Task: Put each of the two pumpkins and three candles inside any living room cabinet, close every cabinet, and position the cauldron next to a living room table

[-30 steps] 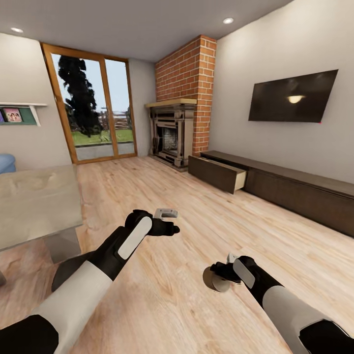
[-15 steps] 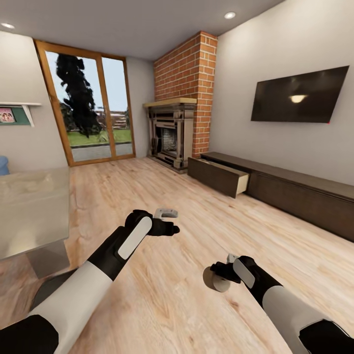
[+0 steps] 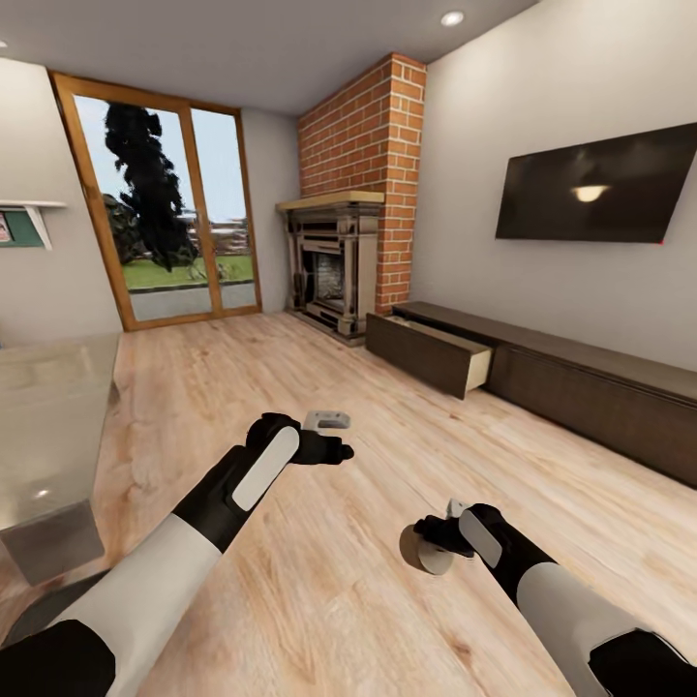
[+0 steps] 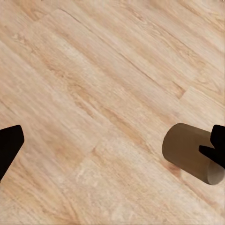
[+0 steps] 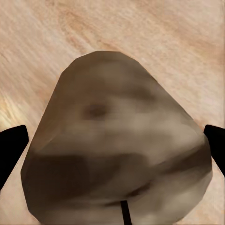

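My right gripper (image 3: 433, 545) is shut on a tan candle (image 3: 422, 556), carried low over the wooden floor; in the right wrist view the candle (image 5: 117, 131) spans the gap between the dark fingertips (image 5: 11, 145). To the upper left of it, my left gripper (image 3: 337, 439) is open and holds nothing. The left wrist view looks down at bare floor, with the candle (image 4: 187, 151) at one side. The long dark brown cabinet (image 3: 590, 382) runs along the right wall, and its drawer (image 3: 426, 350) nearest the fireplace is pulled open. Pumpkins and cauldron are out of view.
A pale table (image 3: 48, 416) stands at the left edge. A brick fireplace (image 3: 334, 266) fills the far corner, with a glass patio door (image 3: 165, 227) to its left. A dark TV (image 3: 600, 189) hangs above the cabinet. Wooden floor (image 3: 290, 368) stretches between me and the cabinet.
The view has spread outward, so the camera has moved forward; the table now sits further left. Both arms keep the same pose and the candle stays held.
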